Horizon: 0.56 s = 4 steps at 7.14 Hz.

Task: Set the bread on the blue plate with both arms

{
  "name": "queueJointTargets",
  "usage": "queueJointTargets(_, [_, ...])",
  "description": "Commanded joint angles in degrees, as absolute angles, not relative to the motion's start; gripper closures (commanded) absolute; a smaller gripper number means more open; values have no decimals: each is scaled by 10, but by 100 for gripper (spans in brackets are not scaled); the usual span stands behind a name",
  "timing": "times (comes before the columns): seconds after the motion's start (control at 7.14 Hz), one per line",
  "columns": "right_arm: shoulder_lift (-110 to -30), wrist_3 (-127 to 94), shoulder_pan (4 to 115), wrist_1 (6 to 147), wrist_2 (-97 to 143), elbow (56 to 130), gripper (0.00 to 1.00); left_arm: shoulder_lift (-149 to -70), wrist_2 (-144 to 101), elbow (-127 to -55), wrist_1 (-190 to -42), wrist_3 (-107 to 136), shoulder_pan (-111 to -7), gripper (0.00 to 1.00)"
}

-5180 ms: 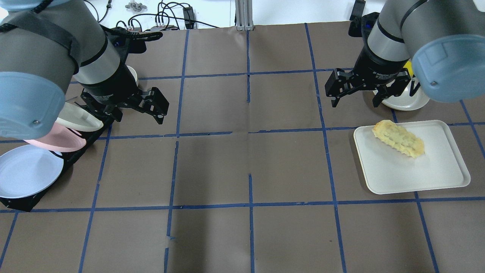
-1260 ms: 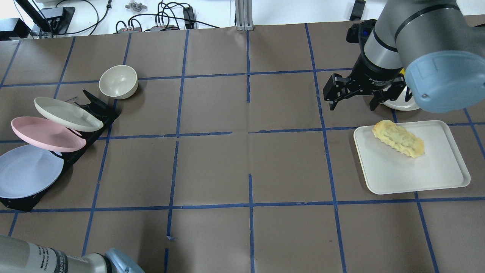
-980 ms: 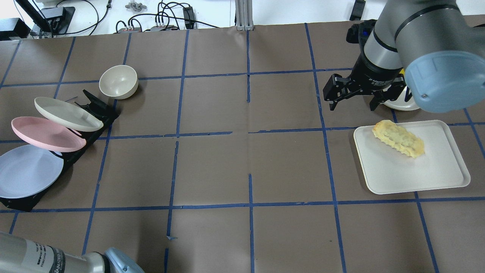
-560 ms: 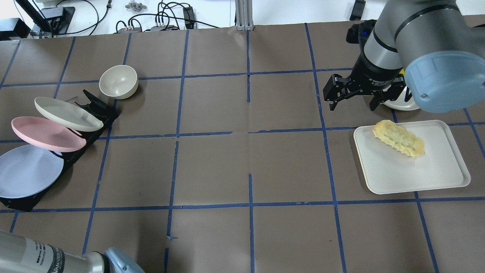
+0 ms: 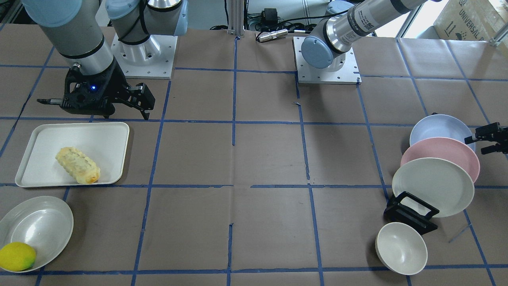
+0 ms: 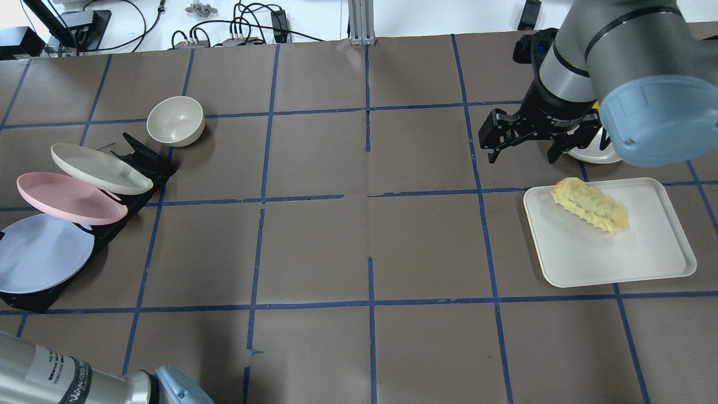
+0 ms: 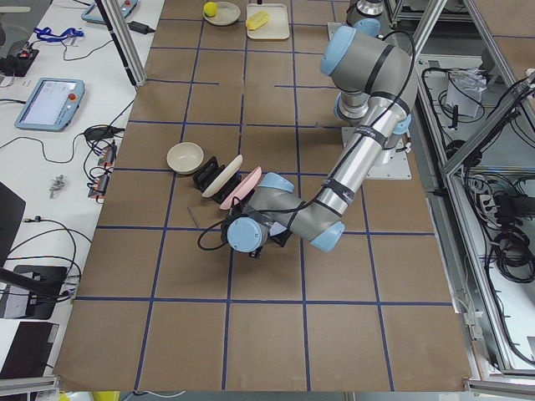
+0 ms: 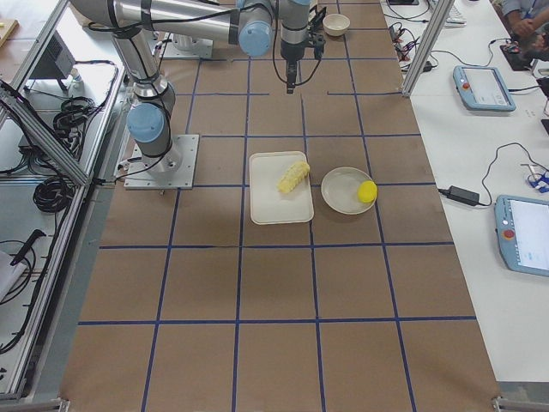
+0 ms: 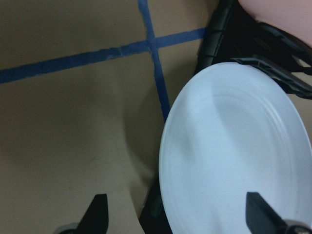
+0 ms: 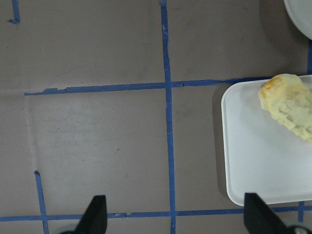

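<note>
**Bread.** The bread lies on a white tray at the right end of the bench. It sits at an angle across the far part of the tray. Neither gripper is in contact with it.

**Right gripper.** The right gripper hangs raised above the bench beside the tray, fingers pointing down. Its jaws stand wide apart and hold nothing. The right wrist view shows bare bench beneath it, with a corner of the tray and one end of the bread at the view's right edge.

**Blue plate.** The blue plate stands tilted in a black rack at the left end of the bench, in the slot nearest the robot. The pink plate and the cream plate occupy the slots behind it, in that order. A cream bowl stands on the bench just past the rack.

**Left gripper.** The left gripper is at the blue plate's left side. Its jaws are fully spread and grip nothing. In the left wrist view the plate's rim passes between the two fingertips. Whether a finger touches the plate cannot be determined.

**Other items.** A white dish with a lemon at its rim stands beyond the tray, on the side away from the robot.
</note>
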<state>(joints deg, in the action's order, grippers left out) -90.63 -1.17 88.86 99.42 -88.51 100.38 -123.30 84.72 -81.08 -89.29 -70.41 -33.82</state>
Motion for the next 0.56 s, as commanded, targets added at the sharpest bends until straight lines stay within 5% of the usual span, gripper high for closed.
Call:
queueJointTargets(0.0, [-906, -11, 889, 994, -885, 1004, 0, -1238, 848, -817, -891, -703, -338, 27])
queueJointTargets(0.42, [-906, -11, 889, 994, -885, 1005, 0, -1237, 852, -811, -895, -703, -338, 59])
